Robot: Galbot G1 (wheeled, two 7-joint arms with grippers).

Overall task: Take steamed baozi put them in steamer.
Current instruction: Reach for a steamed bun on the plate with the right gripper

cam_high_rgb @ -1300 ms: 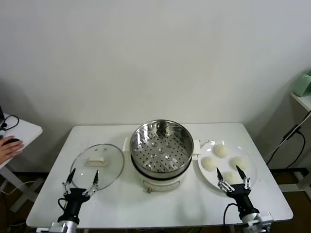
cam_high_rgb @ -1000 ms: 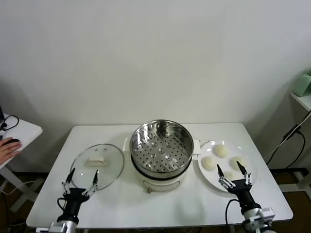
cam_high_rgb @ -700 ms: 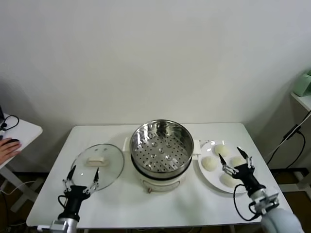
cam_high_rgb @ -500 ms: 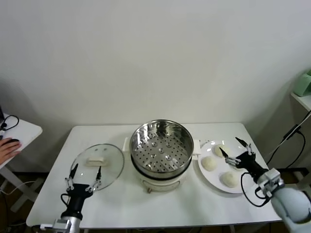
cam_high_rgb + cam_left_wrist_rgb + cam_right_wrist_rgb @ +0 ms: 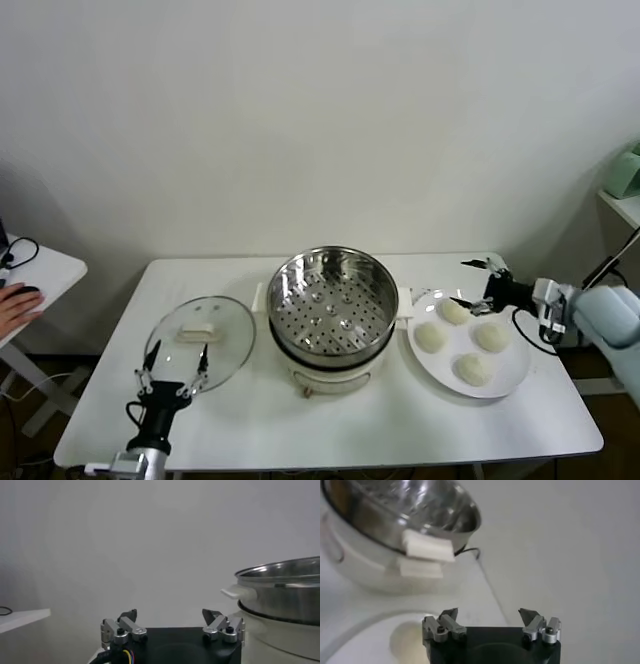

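Observation:
The steamer [image 5: 330,300], a shiny steel pot with a perforated base and a cream body, stands mid-table. Four cream baozi [image 5: 430,338] lie on a white plate [image 5: 512,368] to its right. My right gripper [image 5: 470,283] hovers open at the plate's far edge, just above and behind the rearmost baozi [image 5: 453,311], pointing toward the steamer. Its wrist view shows the open gripper [image 5: 488,614], one baozi [image 5: 407,640] below it and the steamer [image 5: 395,525] beyond. My left gripper [image 5: 172,362] is parked open at the front left, by the glass lid; the left wrist view shows the gripper [image 5: 170,614] and steamer [image 5: 285,600].
A round glass lid [image 5: 200,340] with a cream knob [image 5: 198,331] lies left of the steamer. A side table with a person's hand [image 5: 15,300] is at far left. A shelf with a green object [image 5: 625,170] and cables stand at far right.
My right arm has swung from the table's front edge, near the plate's front, round to the plate's far right side, and now points left. It stayed open. The left gripper barely moved.

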